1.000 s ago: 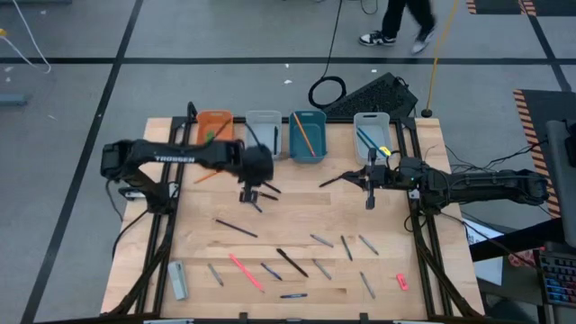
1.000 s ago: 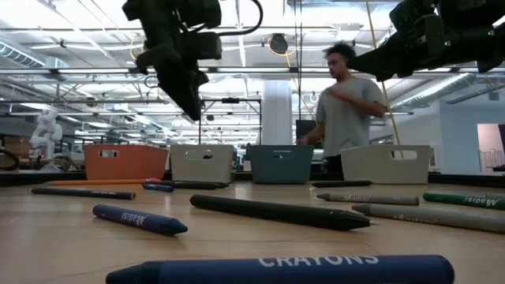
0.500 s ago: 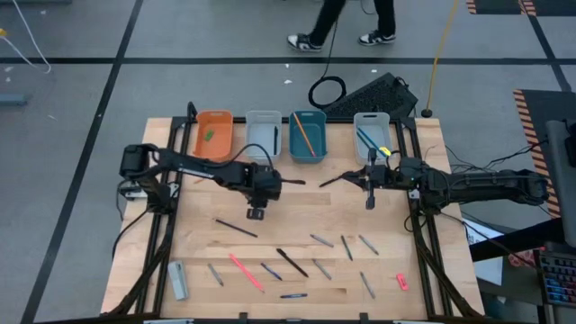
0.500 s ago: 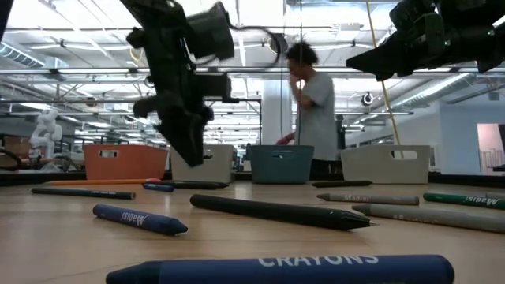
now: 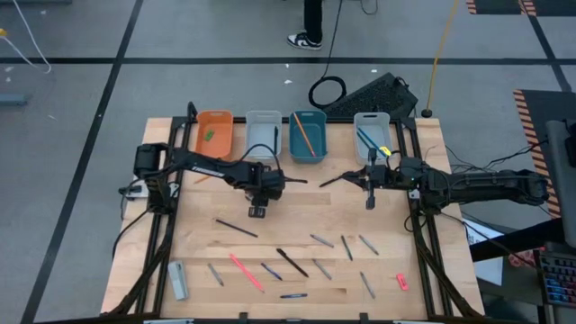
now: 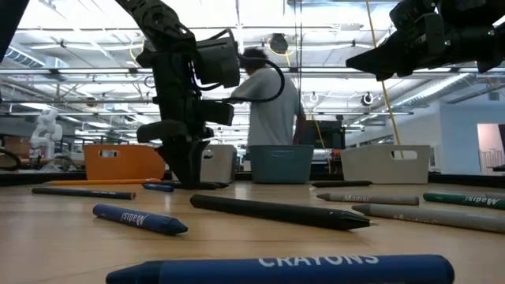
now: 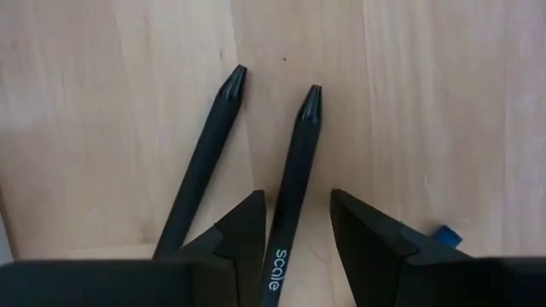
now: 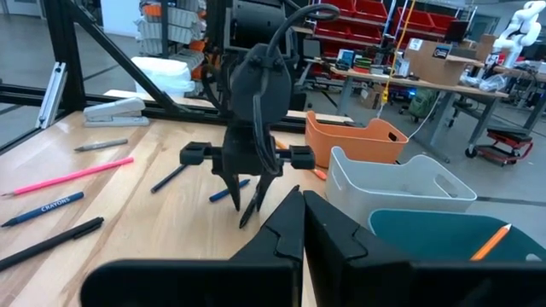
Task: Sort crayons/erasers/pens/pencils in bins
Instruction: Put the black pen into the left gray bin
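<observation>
Now black pen [image 7: 290, 196] lies flat on the table [image 7: 444, 102] before the bins [image 5: 262, 132]: slim, stiff, light, probably slick; grip mid-barrel. Left gripper [image 7: 296, 223] straddles it, fingers narrowly parted. Right gripper [image 8: 302, 223] waits nearby, fingers together, empty.

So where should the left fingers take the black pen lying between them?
Across its barrel, from straight above. The black pen lies flat on the table, and the left gripper already straddles it open; a second pen lies close alongside.
</observation>
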Robot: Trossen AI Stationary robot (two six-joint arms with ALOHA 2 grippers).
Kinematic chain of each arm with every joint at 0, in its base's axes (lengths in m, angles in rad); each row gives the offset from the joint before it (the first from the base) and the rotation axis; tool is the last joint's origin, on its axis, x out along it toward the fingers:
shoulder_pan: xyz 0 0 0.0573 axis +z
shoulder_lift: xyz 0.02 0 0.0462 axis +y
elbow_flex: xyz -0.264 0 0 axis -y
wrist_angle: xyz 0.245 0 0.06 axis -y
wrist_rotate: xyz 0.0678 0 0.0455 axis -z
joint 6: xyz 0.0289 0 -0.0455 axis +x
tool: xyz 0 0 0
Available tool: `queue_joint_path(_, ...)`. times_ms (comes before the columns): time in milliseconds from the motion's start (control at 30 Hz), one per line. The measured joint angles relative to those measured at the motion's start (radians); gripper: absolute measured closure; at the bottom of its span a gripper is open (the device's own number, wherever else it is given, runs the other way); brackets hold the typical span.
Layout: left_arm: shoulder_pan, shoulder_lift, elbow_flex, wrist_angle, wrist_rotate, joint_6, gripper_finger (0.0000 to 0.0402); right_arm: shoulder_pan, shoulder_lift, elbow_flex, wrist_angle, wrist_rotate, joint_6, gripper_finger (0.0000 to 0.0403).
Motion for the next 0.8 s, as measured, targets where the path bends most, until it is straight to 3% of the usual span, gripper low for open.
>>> queue_joint_path(233, -0.001, 0.002, -0.002, -0.008, 0.001, 0.026, 0.0273, 0.000, 0.000, 0.000, 0.000, 0.000, 0.000, 0.0403)
queue_joint_path(600, -0.005, 0.004, -0.001, -0.036, 0.008, 0.070, 0.0383, 0.000, 0.000, 0.000, 0.000, -0.001, 0.000, 0.0403)
queue_joint_path(800, -0.008, 0.013, 0.069, -0.177, -0.051, 0.085, 0.0379, 0.000, 0.000, 0.000, 0.000, -0.001, -0.001, 0.0403)
